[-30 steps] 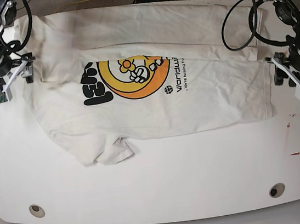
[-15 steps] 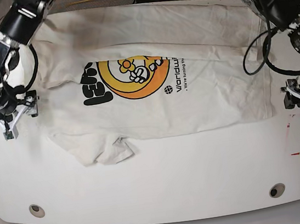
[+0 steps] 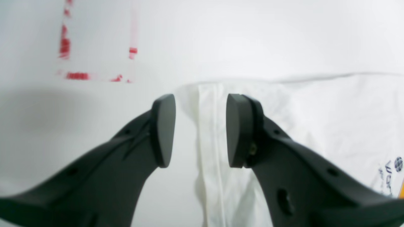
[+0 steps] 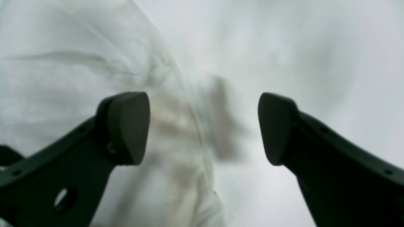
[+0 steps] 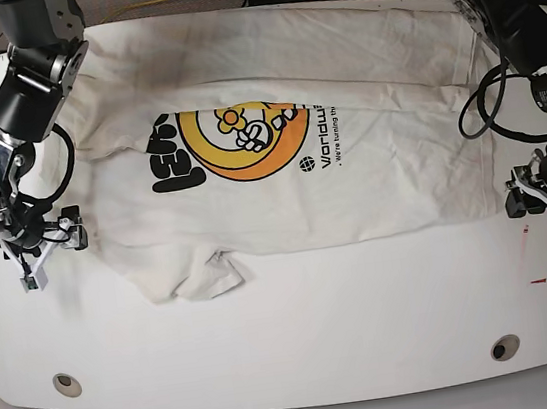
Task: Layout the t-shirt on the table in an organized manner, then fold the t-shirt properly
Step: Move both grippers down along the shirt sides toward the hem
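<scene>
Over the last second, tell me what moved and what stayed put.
Both arms came toward the near table edge: the right gripper down beside the sleeve, the left gripper to the t-shirt's near hem corner. Both are open and hold nothing. The t-shirt and table did not shift.

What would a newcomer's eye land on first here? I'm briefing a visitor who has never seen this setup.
Probably the white t-shirt spread across the glossy white table, with its round yellow-orange print and black lettering near the middle. Next, the two dark arms at either side: the left hand open at the shirt's corner by the red tape rectangle, and the right hand open beside the opposite edge.
</scene>
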Controlling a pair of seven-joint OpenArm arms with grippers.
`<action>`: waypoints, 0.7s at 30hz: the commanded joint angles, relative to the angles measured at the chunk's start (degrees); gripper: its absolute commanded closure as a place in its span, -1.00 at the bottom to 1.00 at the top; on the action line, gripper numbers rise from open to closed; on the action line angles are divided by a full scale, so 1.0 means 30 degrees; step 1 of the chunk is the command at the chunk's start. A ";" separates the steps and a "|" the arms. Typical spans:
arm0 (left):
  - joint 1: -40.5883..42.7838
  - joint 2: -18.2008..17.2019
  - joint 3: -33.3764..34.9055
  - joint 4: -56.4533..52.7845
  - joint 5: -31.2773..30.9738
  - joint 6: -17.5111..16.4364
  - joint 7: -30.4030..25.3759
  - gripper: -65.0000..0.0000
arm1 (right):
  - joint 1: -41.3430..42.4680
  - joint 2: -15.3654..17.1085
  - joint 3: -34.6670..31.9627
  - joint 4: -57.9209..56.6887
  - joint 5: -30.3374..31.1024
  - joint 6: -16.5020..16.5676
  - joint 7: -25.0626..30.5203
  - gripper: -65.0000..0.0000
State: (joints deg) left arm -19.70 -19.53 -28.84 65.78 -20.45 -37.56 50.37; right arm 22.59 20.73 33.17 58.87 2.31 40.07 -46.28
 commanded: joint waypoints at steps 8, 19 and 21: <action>-0.0392 -0.0684 0.0397 -0.0695 -0.0408 -0.0036 -0.1273 0.24 | 0.2214 0.0928 0.0065 -0.4107 0.0301 -0.0025 0.2050 -0.57; 0.0253 -0.0684 0.0397 -0.0754 -0.0437 -0.0036 -0.1332 0.24 | 0.2829 -0.0156 0.0153 -0.4166 0.0360 -0.0025 0.1523 -0.57; 0.0282 -0.0684 0.0397 -0.0725 -0.0437 -0.0036 -0.1332 0.24 | 0.2859 -0.0420 0.0153 -0.4166 0.0330 -0.0025 0.1523 -0.57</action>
State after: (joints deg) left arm -17.30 -20.36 -27.46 62.57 -20.58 -37.52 47.92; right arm 29.47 19.44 33.67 45.56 2.37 39.64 -42.57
